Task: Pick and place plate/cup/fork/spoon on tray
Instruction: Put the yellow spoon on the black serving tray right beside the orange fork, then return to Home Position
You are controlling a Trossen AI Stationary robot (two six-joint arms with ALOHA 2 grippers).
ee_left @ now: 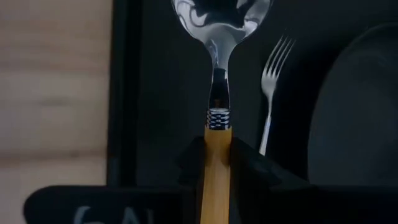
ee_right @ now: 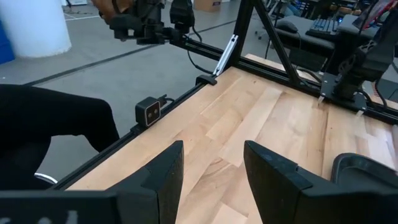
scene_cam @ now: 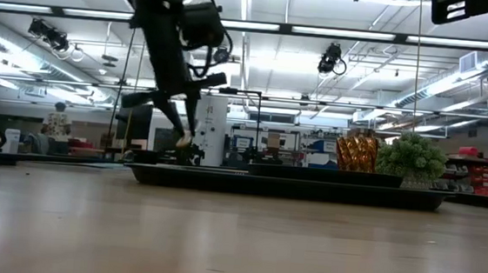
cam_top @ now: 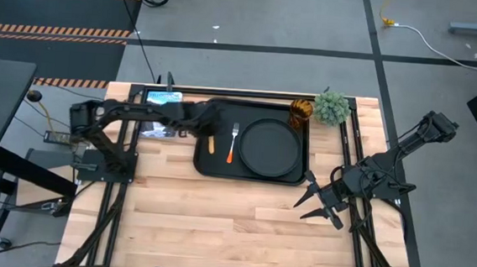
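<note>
Your left gripper [ee_left: 216, 155] pinches the spoon [ee_left: 219, 81] by its yellow handle; it's light, stiff, slippery-bowled, so grip mid-handle.

Light wooden worktop [cam_top: 216, 216] bearing the black tray [cam_top: 251, 175], with cup [cam_top: 300, 112] on it and potted plant [cam_top: 331, 107] beside it.

The silver oval bowl of the yellow-handled spoon [ee_left: 219, 93] is cut off at the left wrist view's edge; its handle end hides between the left pincer's [ee_left: 217, 165] fingers.
</note>
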